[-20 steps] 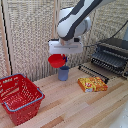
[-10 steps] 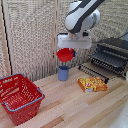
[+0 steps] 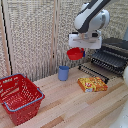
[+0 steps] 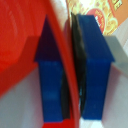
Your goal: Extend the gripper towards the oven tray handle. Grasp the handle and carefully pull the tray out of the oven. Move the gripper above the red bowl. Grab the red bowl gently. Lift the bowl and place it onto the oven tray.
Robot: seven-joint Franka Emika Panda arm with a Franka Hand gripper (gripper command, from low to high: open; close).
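Observation:
My white gripper point(image 3: 80, 49) hangs in the air above the wooden table, shut on the rim of the small red bowl point(image 3: 75, 53), which sits tilted under the hand. The bowl is above and toward the exterior view's right of the blue cup point(image 3: 63, 73). In the wrist view the two dark blue fingers point(image 4: 94, 70) pinch the thin red bowl wall point(image 4: 59, 45) between them. The dark wire tray point(image 3: 106, 64) is pulled out of the oven point(image 3: 117, 50) at the exterior view's right, with its handle bar point(image 3: 93, 73) along the front edge.
A big red basket point(image 3: 19, 96) with a blue rim stands at the exterior view's left. A yellow and red snack packet point(image 3: 92, 84) lies on the table in front of the tray. Beige woven panels stand behind.
The gripper has carried the red bowl up off the blue cup and toward the exterior view's right, nearer the tray.

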